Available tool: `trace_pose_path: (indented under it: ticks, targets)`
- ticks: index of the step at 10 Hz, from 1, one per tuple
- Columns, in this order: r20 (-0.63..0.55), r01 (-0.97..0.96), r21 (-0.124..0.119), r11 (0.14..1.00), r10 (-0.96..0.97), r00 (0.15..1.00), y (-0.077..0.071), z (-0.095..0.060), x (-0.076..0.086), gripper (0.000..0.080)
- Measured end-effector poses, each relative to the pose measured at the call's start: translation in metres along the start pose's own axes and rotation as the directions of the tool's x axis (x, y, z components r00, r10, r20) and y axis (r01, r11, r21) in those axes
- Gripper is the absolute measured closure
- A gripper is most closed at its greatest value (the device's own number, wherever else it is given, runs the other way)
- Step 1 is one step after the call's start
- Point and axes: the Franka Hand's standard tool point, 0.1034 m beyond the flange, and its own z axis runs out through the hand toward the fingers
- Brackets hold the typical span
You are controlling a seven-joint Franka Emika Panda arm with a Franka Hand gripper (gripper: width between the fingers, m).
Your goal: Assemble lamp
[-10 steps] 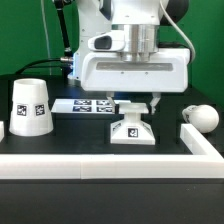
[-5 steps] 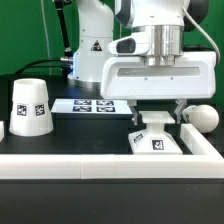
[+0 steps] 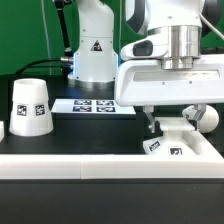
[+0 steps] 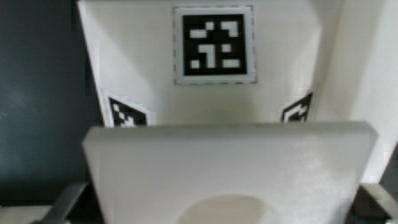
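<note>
Gripping: gripper (image 3: 170,122) jaws look clamped on the raised block of the flat square white plastic base (image 3: 167,143), at the exterior view's right.
Done: nothing joined yet.
Left: ball-topped white bulb (image 3: 207,117) and tagged white cone shade (image 3: 29,106), loose, well apart.
Surfaces: smooth matte plastic.
</note>
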Motion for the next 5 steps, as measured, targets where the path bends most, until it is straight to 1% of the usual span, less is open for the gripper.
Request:
trace_pose_path:
  ticks: [3, 5]
  targets:
    - [0.001, -0.001, -0.001, 1.0, 0.001, 1.0, 0.0002, 0.0, 0.0008, 0.0265]
    - [0.002, 0.001, 0.0, 1.0, -0.001, 1.0, -0.0002, 0.0001, 0.0006, 0.0119]
